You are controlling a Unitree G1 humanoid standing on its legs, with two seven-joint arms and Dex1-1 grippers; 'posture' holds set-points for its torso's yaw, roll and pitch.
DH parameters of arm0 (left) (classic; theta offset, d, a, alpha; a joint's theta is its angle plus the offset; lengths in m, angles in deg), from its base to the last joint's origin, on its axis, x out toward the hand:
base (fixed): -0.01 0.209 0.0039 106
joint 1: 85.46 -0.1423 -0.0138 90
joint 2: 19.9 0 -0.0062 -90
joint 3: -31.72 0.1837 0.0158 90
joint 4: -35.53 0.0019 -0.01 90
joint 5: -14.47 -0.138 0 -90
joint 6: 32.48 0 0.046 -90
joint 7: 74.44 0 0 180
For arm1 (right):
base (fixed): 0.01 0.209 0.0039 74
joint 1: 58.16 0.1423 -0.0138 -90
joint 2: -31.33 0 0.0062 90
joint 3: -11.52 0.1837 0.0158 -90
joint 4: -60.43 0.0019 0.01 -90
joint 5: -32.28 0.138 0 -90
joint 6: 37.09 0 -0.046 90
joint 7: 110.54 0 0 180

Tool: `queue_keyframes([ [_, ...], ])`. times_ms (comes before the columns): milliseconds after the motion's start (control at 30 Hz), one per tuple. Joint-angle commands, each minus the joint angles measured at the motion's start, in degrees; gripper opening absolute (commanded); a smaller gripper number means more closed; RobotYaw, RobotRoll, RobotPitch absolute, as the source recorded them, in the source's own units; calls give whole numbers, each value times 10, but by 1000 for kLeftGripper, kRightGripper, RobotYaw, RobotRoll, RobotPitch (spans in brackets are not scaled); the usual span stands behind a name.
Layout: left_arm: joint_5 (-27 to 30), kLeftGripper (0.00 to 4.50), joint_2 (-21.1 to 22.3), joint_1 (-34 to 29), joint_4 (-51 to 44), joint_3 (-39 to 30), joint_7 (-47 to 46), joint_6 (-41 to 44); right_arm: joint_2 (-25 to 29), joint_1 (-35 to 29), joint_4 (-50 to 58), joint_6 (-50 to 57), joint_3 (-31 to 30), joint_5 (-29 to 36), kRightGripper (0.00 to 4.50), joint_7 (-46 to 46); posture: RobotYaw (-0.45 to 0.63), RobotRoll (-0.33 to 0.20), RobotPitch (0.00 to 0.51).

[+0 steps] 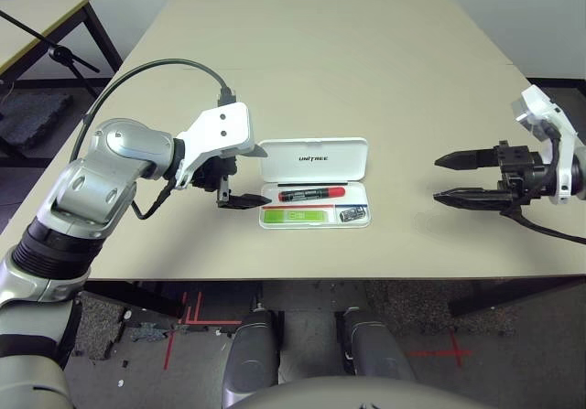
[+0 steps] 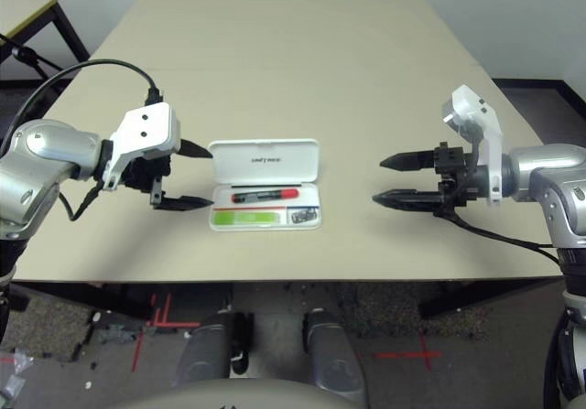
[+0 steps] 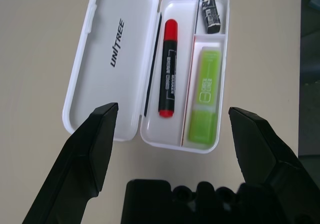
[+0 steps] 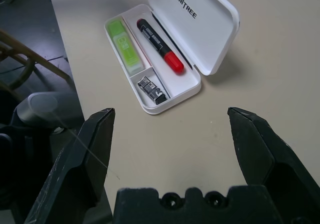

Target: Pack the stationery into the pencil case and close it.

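Note:
The white pencil case (image 1: 343, 157) lies open on the table, its lid with the "UNITREE" print flat on the far side. In its tray lie the black marker (image 1: 312, 193) with a red cap, the green stick (image 1: 295, 215) and the small silver-black metal piece (image 1: 352, 213). My left gripper (image 1: 265, 177) is open above the table just to the left of the case, holding nothing. In the left wrist view the case (image 3: 120, 13) sits just beyond the black fingertips (image 3: 105, 119). My right gripper (image 1: 436, 179) stands open and empty well to the right of the case.
The beige table (image 1: 320, 52) stretches far behind the case, and its front edge runs close below the tray. A second table (image 1: 37, 11) and a dark stand are at the far left. A black cable (image 1: 156, 66) arcs over my left arm.

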Motion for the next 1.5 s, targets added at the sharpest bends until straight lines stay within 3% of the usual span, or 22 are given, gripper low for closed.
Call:
queue_keyframes([
  [33,-24,4096,21,-7,17,7,-9,22,-2,7,-9,-7,-12,-3,4500,2,-49,0,74],
  [233,-62,1964,34,-7,66,14,-26,28,-5,10,-10,-13,-22,-5,4500,5,-47,0,76],
  [400,-102,29,10,9,128,20,-66,24,-3,7,-9,-17,-27,-5,4500,8,-48,0,76],
  [633,-156,9,-50,30,264,19,-139,-37,-3,2,-5,-23,-30,-10,4500,16,-56,0,74],
  [967,-142,9,-141,72,367,-25,-189,-79,-3,-2,-5,-28,-31,-14,4500,17,-75,0,54],
  [1233,-134,9,-180,89,387,-30,-182,-79,-5,-3,-6,-35,-33,-22,4500,22,-80,0,49],
  [1500,-117,9,-188,78,333,-19,-151,-54,-7,-5,-3,-34,-32,-22,4500,27,-80,0,49],
])
